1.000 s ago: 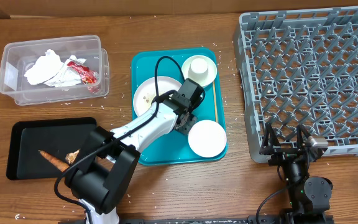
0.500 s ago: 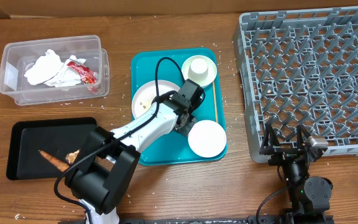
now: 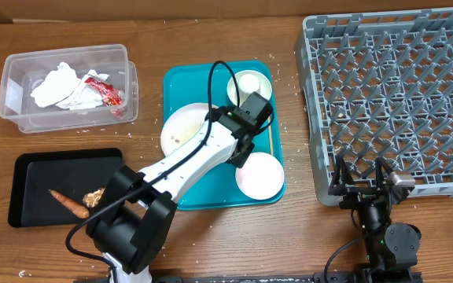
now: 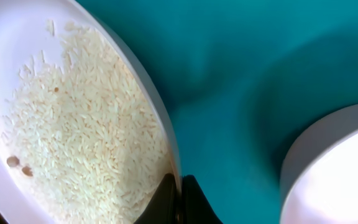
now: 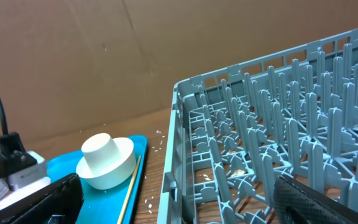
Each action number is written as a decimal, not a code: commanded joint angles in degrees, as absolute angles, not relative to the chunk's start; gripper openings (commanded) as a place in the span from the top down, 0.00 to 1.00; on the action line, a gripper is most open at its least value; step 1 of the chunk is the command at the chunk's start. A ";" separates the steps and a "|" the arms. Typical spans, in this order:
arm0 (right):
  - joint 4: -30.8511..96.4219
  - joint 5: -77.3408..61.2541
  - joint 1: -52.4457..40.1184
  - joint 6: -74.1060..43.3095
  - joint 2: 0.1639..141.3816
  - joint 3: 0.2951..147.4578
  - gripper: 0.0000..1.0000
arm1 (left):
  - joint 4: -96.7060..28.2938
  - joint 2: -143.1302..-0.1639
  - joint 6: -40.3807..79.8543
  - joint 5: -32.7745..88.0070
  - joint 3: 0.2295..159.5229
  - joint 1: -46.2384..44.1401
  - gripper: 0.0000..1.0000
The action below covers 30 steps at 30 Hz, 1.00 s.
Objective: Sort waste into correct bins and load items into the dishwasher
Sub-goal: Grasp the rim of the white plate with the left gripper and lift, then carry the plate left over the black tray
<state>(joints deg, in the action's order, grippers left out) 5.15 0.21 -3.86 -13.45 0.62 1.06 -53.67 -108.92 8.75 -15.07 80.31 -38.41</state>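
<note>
My left gripper (image 3: 239,149) is shut on the right rim of the white round plate (image 3: 183,130), which is tilted over the teal serving tray (image 3: 211,192). In the left wrist view, loose white rice (image 4: 86,130) covers the plate and my fingers (image 4: 166,202) pinch its edge. A small white dish (image 3: 259,174) lies just right of the gripper. An upturned pale cup (image 3: 249,82) sits on another dish. The thin wooden stick (image 3: 270,134) lies along the tray's right side. My right gripper (image 3: 366,187) is open and empty at the grey dish rack's (image 3: 399,94) front edge.
A clear tub (image 3: 14,110) at the far left holds crumpled napkins (image 3: 57,85) and a red wrapper (image 3: 104,93). A black tray (image 3: 46,169) holds a carrot piece (image 3: 68,203) and a brown chunk (image 3: 93,196). Rice grains are scattered around the teal tray.
My left gripper has moved up while gripping the plate rim. The plate has lifted and tilted, and the teal tray has shifted slightly left. The right arm has not moved.
</note>
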 commanded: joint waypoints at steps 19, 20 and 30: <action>4.84 -0.10 -4.12 -13.06 0.16 0.45 0.00 | -75.07 -104.20 38.85 -28.58 90.28 -30.87 0.96; 4.84 -0.10 -4.12 -13.06 0.16 0.45 0.00 | -74.85 -102.78 38.83 -27.79 90.28 -29.32 0.96; 4.84 -0.10 -4.12 -13.06 0.16 0.45 0.00 | -71.37 -91.90 32.91 -16.82 90.28 -12.86 0.96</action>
<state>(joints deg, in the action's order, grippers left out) 5.17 0.21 -3.84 -13.45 0.62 1.06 -72.53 -95.20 36.40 -22.50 88.68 -17.34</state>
